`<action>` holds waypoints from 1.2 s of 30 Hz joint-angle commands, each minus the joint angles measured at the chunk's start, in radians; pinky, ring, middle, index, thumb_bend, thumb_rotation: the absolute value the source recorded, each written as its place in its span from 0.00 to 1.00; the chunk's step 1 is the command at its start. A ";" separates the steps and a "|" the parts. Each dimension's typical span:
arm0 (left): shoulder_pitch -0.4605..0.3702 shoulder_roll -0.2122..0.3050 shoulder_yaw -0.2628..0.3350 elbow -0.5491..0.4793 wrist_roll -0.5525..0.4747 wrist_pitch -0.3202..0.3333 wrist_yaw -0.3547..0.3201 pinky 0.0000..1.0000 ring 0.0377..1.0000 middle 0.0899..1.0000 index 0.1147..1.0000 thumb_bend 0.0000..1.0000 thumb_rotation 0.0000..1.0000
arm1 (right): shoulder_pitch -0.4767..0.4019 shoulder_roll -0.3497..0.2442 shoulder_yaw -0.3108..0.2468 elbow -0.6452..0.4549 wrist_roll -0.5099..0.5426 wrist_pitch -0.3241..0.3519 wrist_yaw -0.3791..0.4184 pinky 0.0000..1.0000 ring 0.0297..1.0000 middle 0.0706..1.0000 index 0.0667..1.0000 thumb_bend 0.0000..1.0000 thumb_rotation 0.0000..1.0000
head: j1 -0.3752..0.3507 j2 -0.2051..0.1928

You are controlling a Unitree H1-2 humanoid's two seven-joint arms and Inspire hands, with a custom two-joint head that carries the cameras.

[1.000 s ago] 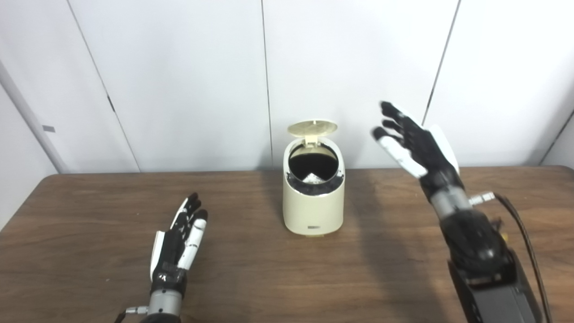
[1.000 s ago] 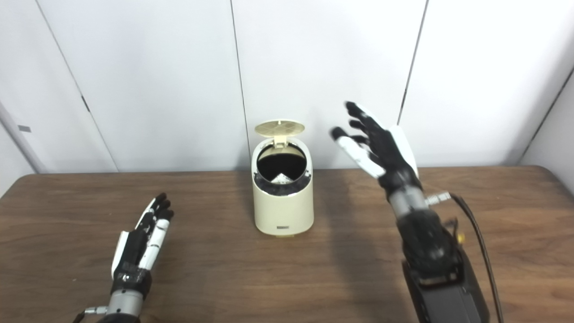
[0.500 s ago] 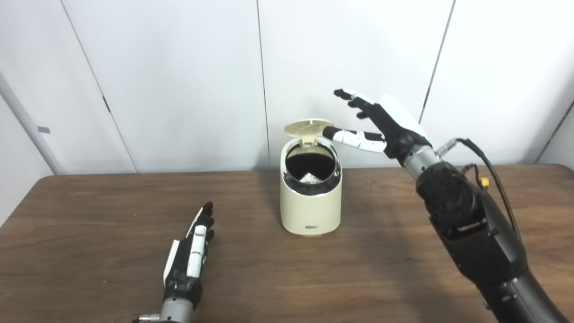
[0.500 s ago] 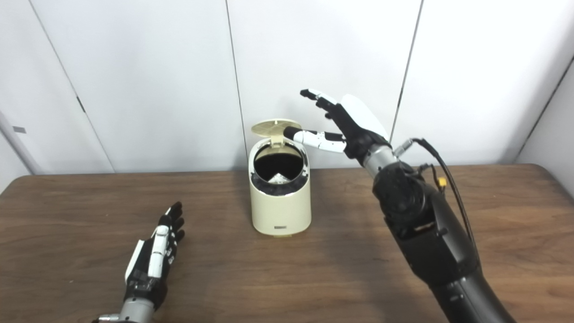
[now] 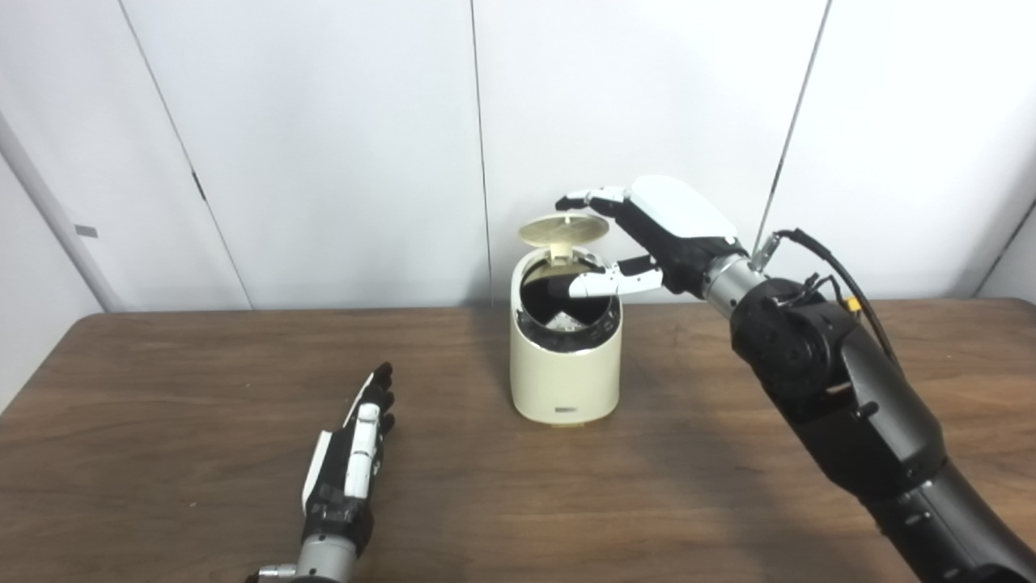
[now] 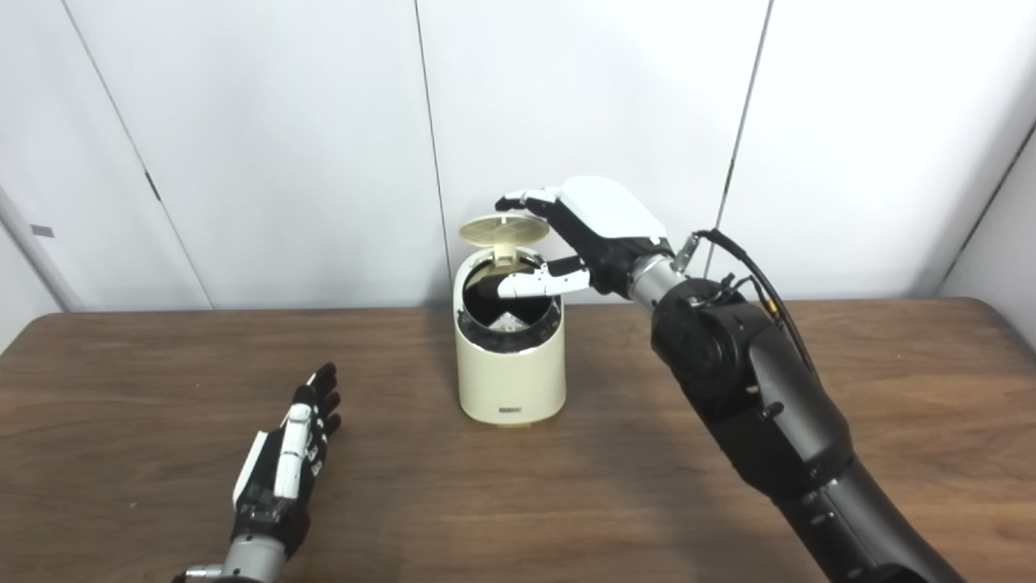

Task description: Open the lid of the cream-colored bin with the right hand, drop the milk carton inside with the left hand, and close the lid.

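The brown table (image 5: 162,372) fills the near half of the scene. The cream-colored bin (image 5: 565,376) stands upright toward its far middle, long axis vertical, mouth up and tipped slightly toward the near side. Its round lid (image 5: 564,229) is raised on a hinge at the far rim, lying close to level above the opening, underside down.

In the last second the right arm has swung in from the right. A second ago the right hand (image 5: 647,239) was raised, fingers spread, well right of the bin; now it reaches over the bin's right rim. Its fingers (image 5: 589,197) arch just above the lid's right edge and the thumb (image 5: 595,283) stretches across the dark mouth below. Lid and bin have not shifted. The hand holds nothing and is released, though whether a fingertip already touches the lid is hard to tell.

Inside the mouth sits a pale angular shape (image 6: 508,322), most likely the milk carton already dropped in, lying tilted; its long axis cannot be read. So the closing step looks to be starting: pressing down and toward the near side should fold the lid shut.

The left hand (image 5: 346,468) hovers edge-on and empty above the near left of the table, fingers pointing away, well apart from the bin.
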 commanded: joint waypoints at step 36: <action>-0.044 -0.006 -0.037 -0.001 0.069 -0.023 0.035 1.00 1.00 1.00 1.00 0.63 0.99 | 0.041 -0.010 0.057 -0.112 -0.313 -0.149 0.155 1.00 1.00 0.96 0.76 0.69 0.83 | 0.025 0.008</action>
